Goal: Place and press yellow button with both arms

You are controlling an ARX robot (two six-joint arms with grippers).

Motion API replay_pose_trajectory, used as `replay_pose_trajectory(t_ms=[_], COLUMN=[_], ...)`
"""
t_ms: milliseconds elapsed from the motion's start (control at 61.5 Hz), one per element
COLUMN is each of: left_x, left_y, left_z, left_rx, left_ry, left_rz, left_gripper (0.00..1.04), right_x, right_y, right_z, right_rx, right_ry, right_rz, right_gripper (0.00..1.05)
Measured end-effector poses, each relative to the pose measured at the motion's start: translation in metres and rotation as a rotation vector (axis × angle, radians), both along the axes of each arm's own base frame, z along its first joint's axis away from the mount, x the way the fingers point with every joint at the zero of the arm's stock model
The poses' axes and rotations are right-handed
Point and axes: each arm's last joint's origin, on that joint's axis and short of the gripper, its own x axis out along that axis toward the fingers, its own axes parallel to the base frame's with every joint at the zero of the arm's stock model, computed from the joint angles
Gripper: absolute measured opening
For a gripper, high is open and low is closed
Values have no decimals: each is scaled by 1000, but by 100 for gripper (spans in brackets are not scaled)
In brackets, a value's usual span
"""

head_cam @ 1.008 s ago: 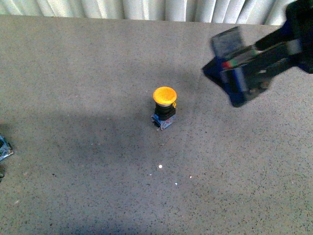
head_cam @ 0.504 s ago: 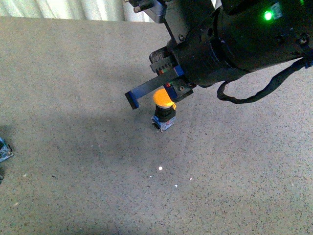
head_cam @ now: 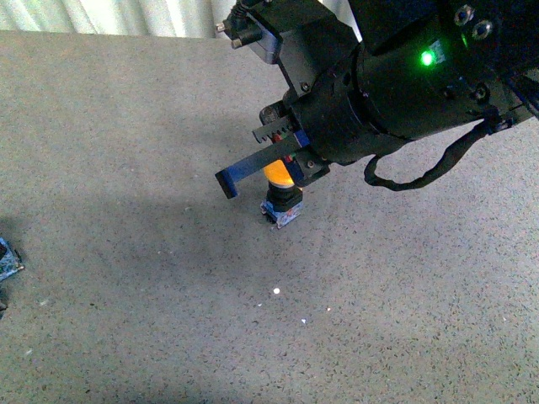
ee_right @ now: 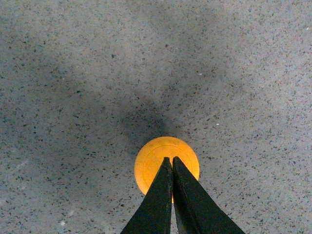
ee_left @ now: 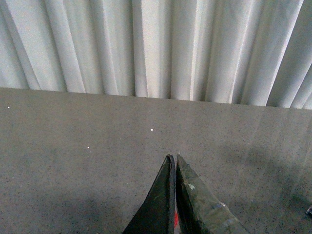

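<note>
Front view: yellow button [head_cam: 280,175] stood upright mid-desk [head_cam: 126,126]. My right arm [head_cam: 396,76] hung over it, one blue finger [head_cam: 253,167] crossing the cap.
Left wrist view: left jaws clenched on nothing, facing bare desk and curtain [ee_left: 146,44]; button not seen.
Right wrist view: right jaws clenched, empty, tips on or just above the cap, contact unclear. Press, I judged, underway but unconfirmed.

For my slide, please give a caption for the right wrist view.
Closed right tool over the yellow button on the speckled table.
</note>
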Motion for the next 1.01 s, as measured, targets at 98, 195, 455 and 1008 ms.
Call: replay_pose_trajectory(t_ms=[98,195,455,1008], left_x=[0,0,0,0], left_y=[0,0,0,0], left_z=[0,0,0,0], left_rx=[0,0,0,0], left_ry=[0,0,0,0], left_rz=[0,0,0,0], left_gripper=[1,1,1,1], right_x=[0,1,3,5], right_y=[0,0,1,-4], right_z=[-3,-5,-8,-11], right_rx=[-3,-6,-6,14], right_ry=[8,13,29,36], right_rz=[-1,-1,-6,-35], right_gripper=[1,1,1,1])
